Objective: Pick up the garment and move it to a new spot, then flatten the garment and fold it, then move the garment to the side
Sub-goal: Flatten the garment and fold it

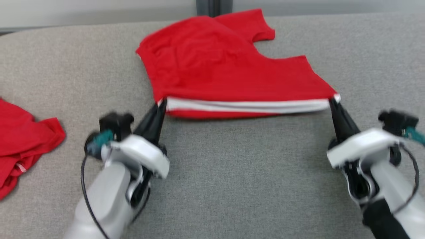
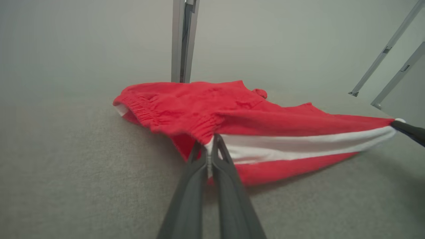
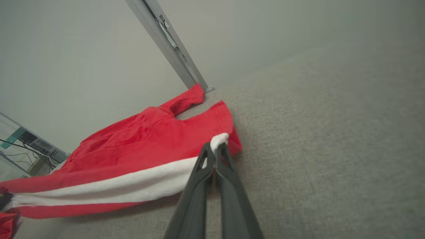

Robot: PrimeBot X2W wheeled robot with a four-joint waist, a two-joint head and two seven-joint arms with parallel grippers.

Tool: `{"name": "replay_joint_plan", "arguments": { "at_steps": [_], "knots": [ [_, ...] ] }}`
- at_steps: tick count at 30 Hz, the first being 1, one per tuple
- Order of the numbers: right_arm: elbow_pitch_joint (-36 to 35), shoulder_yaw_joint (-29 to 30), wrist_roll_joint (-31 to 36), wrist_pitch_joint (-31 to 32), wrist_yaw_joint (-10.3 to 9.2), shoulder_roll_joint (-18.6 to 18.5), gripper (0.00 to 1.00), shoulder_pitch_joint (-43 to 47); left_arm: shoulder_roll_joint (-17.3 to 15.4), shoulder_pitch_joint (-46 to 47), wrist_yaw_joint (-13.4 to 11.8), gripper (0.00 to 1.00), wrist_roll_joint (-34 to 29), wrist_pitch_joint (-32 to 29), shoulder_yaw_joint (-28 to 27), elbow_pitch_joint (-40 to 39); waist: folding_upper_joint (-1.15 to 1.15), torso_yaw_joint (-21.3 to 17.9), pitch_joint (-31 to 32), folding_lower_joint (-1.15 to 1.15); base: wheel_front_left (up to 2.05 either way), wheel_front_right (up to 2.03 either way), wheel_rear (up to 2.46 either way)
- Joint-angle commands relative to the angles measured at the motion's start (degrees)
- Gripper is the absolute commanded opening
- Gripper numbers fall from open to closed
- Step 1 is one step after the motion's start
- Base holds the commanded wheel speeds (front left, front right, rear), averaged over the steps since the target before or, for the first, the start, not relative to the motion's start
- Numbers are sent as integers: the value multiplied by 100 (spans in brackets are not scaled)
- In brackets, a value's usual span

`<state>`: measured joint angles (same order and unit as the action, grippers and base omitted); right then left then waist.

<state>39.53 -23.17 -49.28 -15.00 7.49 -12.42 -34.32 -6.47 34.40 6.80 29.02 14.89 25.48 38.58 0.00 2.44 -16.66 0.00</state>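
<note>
The garment [image 1: 219, 66] is a pair of red shorts with a white side stripe, lying on the grey table with its near edge stretched taut and slightly lifted. My left gripper [image 1: 161, 103] is shut on the garment's near left corner, by the elastic waistband [image 2: 159, 113]. My right gripper [image 1: 333, 101] is shut on the near right corner at the white stripe [image 3: 219, 138]. The left wrist view has my left gripper [image 2: 209, 149] pinching the stripe's end, and the right wrist view has my right gripper [image 3: 215, 151] pinching the other end. The far leg [image 1: 252, 25] reaches the table's back edge.
A second red cloth [image 1: 23, 142] lies crumpled at the left edge of the table [image 1: 232, 172]. A grey metal post [image 1: 212, 6] stands behind the table's back edge. Bare grey tabletop lies between my arms and to the right.
</note>
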Motion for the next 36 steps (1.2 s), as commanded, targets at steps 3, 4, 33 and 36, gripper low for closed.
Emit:
{"name": "replay_joint_plan", "arguments": {
  "at_steps": [3,4,33,36],
  "knots": [
    [-656,199,-29,-30,1,-212,0,986,-179,-889,-162,0,-46,-8,57,-655,0,-76,328,0,0,0,0],
    [-790,229,-4,-29,1,-218,0,1238,-221,-1099,-193,0,-26,-50,74,-832,0,-97,384,0,0,0,0],
    [-5154,2265,2031,1819,1,930,0,4753,-1493,-4402,-1708,0,395,-2191,-28,-5086,0,-290,1013,0,0,0,0],
    [-5107,2320,2053,1758,1,942,0,4709,-1531,-4322,-1730,0,354,-2206,-52,-5168,0,-239,1005,0,0,0,0]
  ]
}}
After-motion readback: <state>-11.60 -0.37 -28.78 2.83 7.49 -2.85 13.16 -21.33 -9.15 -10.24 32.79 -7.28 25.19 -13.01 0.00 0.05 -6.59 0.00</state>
